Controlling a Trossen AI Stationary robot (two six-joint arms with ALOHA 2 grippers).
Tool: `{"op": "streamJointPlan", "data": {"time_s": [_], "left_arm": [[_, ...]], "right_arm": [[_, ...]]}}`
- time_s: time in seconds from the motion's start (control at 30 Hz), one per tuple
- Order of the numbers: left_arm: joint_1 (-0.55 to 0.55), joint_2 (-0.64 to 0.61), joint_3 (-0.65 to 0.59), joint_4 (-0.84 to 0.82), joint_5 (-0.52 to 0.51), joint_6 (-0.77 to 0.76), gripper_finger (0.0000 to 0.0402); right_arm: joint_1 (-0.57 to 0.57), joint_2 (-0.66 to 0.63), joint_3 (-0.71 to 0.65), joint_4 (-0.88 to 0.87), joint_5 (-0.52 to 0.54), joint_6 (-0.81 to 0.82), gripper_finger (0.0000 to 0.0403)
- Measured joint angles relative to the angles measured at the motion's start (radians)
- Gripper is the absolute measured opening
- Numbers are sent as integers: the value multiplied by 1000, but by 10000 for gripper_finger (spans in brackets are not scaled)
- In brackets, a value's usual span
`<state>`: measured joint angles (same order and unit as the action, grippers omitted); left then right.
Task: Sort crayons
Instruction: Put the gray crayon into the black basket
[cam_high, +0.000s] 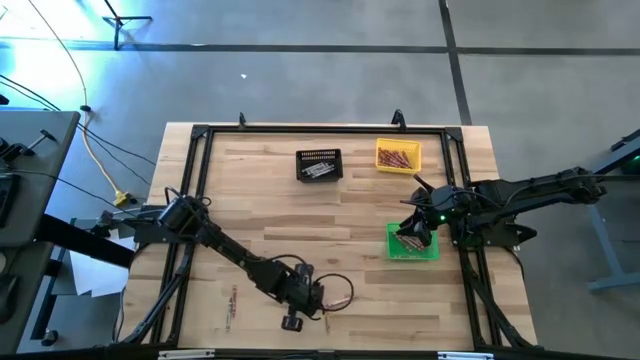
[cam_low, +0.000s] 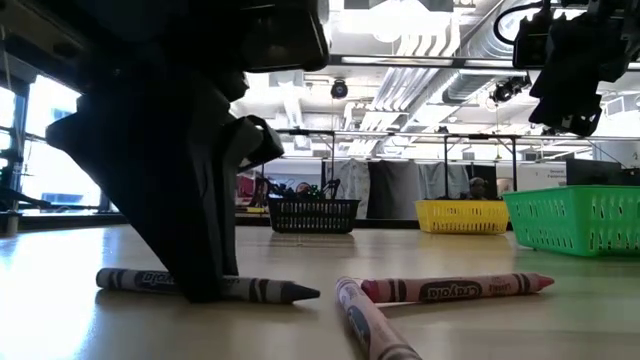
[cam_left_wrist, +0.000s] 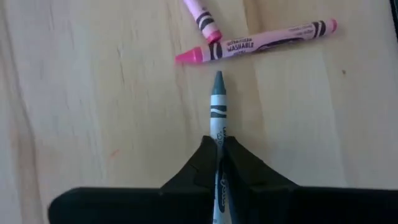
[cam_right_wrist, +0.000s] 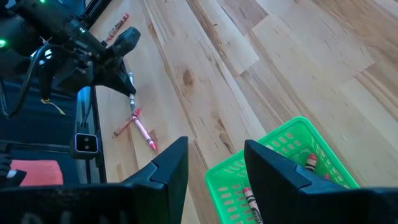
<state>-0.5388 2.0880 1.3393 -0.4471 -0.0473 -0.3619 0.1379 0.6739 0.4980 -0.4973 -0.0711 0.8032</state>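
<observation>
Crayons for sorting lie partly loose on the light wooden plank table (cam_high: 350, 215) and partly in bins. One grey-blue paper-wrapped crayon (cam_left_wrist: 217, 109) is pinched between the fingers of the left tool (cam_left_wrist: 219, 163), which stands closed on it near the table's front edge, at about 7 o'clock from the table's centre in the high view. The crayon lies flat on the wood, its tip projecting beyond the fingertips. In the low view the same crayon (cam_low: 265, 290) rests on the surface with the dark fingers planted over its middle.

Just beyond that tip lie two pink paper-wrapped crayons: one long magenta crayon (cam_left_wrist: 261, 43) lying crosswise, and a paler pink crayon (cam_left_wrist: 202, 18) whose end meets it. Neither touches the gripped crayon; a small gap separates them.

Two further reddish crayons (cam_high: 232, 303) lie well apart, at 9 o'clock from the left tool.

The right tool (cam_right_wrist: 214, 168) hovers with fingers partly open and holding nothing, above the near corner of the green perforated plastic bin (cam_right_wrist: 298, 155) at 3 o'clock on the table; that bin contains several crayons. The yellow plastic bin (cam_high: 398, 156) at 1 o'clock holds orange-brown crayons, and the black plastic bin (cam_high: 319, 165) at 12 o'clock holds grey ones.
</observation>
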Motion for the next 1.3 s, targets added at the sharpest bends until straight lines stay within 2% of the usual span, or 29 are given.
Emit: {"op": "streamJointPlan", "data": {"time_s": [0.2, 0.37, 0.57, 0.67, 0.77, 1.0, 1.2, 1.3], "left_arm": [[21, -92, -15, -95, -48, -3, 2], [91, -236, -7, -179, -198, -3, 1], [209, -409, -4, -41, -347, 57, 1], [274, -461, -5, -1, -454, 127, 1], [352, -493, -3, 23, -510, 182, 1], [583, -461, -4, 30, -496, 242, 1], [770, -382, -4, 51, -388, 233, 1], [832, -335, -4, 60, -290, 231, 1]], "right_arm": [[0, 0, 0, 0, 0, 0, 142], [0, 0, 0, 0, 0, 0, 142], [0, 0, 0, 1, 0, 0, 142], [0, 0, 0, 1, 0, 0, 142], [0, 0, 0, 1, 0, 0, 142], [0, 0, 0, 1, 0, 0, 142], [0, 0, 0, 1, 0, 2, 142], [0, 0, 0, 0, 32, 54, 142]]}}
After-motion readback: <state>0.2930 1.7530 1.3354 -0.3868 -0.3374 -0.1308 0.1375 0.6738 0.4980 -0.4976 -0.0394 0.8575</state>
